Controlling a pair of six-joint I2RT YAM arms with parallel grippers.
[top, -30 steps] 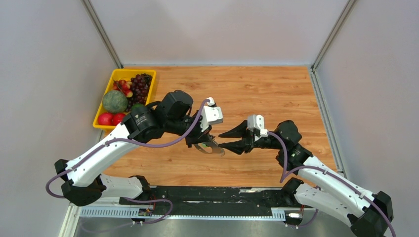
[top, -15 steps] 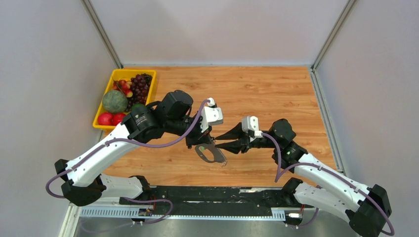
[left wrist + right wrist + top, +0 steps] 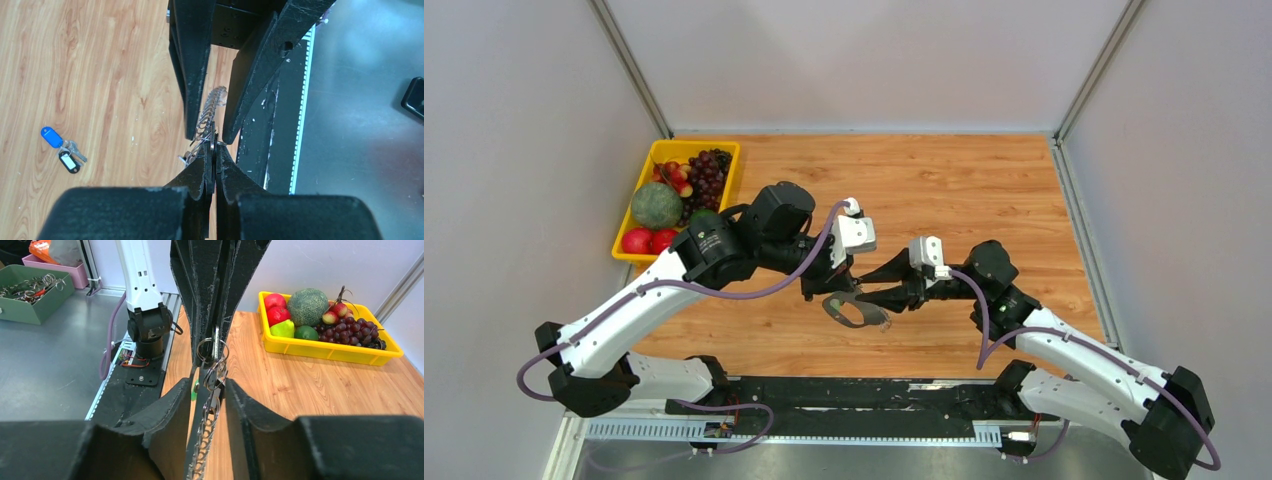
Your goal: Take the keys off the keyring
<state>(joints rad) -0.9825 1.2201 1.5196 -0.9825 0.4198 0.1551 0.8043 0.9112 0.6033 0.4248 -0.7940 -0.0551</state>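
Two grippers are meeting in mid-air above the table (image 3: 944,180). The left gripper (image 3: 214,152) is pinching the keyring (image 3: 212,357) tight between its closed fingertips, holding it clear of the wood with the chain dangling below. Over the last second the right arm has been sliding in toward it. The right gripper (image 3: 207,387), which stood apart from the loop a moment ago, is now straddling the chain with its jaws spread and touching nothing that I can see. It looks to be lining up for its next pull. A blue-headed key (image 3: 50,137) and a black-and-white key (image 3: 68,162) are already lying together on the table, well apart from the ring. I cannot tell whether any key is still hanging on it.
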